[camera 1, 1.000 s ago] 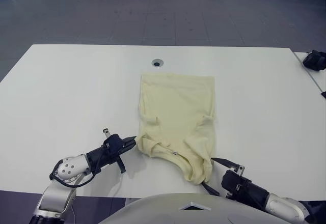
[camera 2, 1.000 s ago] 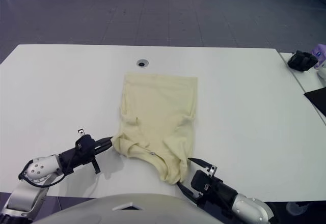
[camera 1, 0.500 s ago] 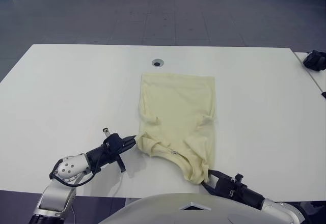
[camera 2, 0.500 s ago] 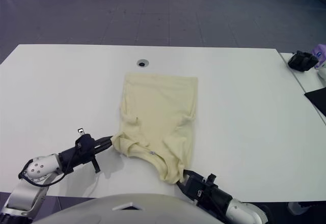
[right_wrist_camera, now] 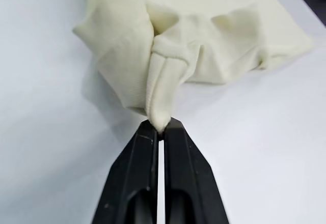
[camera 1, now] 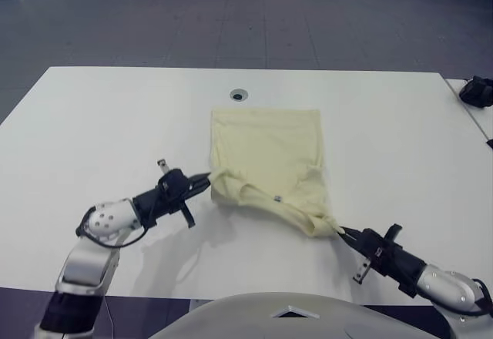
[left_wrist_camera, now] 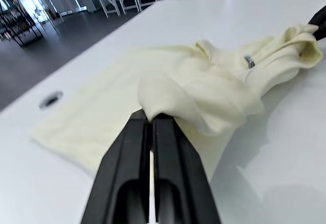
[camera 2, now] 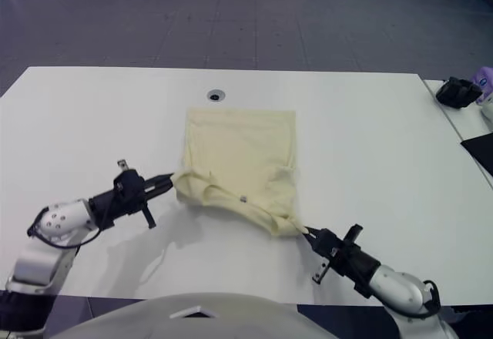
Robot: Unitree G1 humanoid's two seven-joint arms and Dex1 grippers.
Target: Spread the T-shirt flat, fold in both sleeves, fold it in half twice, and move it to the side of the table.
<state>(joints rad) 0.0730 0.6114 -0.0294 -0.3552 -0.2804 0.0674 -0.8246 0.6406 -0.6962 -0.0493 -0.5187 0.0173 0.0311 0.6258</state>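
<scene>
No legible text, tag (camera 1: 276,198) on the T-shirt (camera 1: 266,150) too small to read

Head stereo overlooks table (camera 1: 92,123); wrist cams close, facing T-shirt (left_wrist_camera: 153,71).

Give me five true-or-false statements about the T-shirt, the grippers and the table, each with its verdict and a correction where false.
1. The left gripper is shut on a near corner of the T-shirt. True.
2. The right gripper is open, clear of the T-shirt. False: it is shut on the other near corner.
3. The T-shirt's far edge lies flat on the table. True.
4. The T-shirt covers the table's hole. False: the hole lies bare beyond the far edge.
5. The T-shirt lies at the table's left edge. False: it lies near the middle.
</scene>
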